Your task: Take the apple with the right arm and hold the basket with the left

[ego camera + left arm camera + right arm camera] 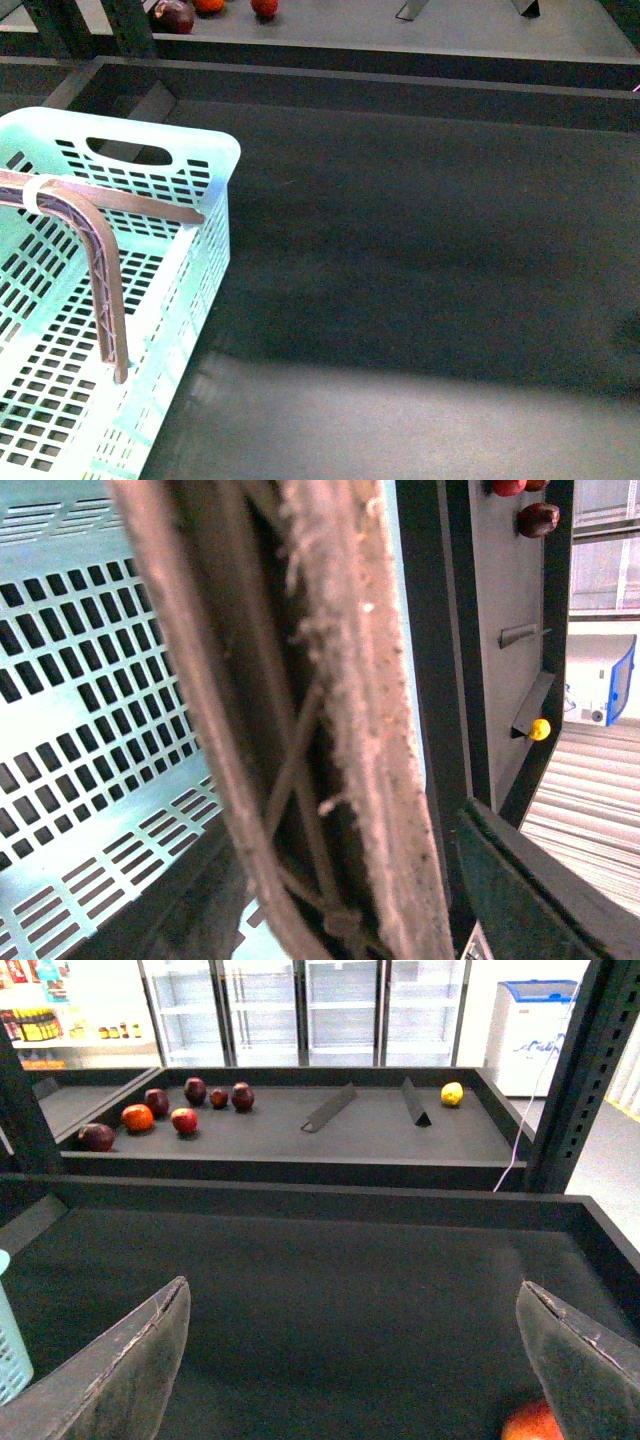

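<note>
The pale mint-green basket (190,290) stands at the left of the near dark tray. Its brown lattice handle (95,250) with a white band swings over it. My left gripper (345,880) is shut on that handle (340,680), which fills the left wrist view; a dark finger (530,900) shows on each side of it. My right gripper (353,1295) is open and empty above the tray floor. A red apple (528,1426) lies at the picture's lower edge, right by one finger (585,1360) and partly hidden by it. Neither gripper shows in the front view.
A far shelf holds a dark purple fruit (97,1137), an orange fruit (137,1117), red apples (183,1120), a yellow fruit (452,1093) and two dividers (328,1108). A raised wall (400,85) bounds the near tray. A basket corner (10,1345) shows beside the right gripper.
</note>
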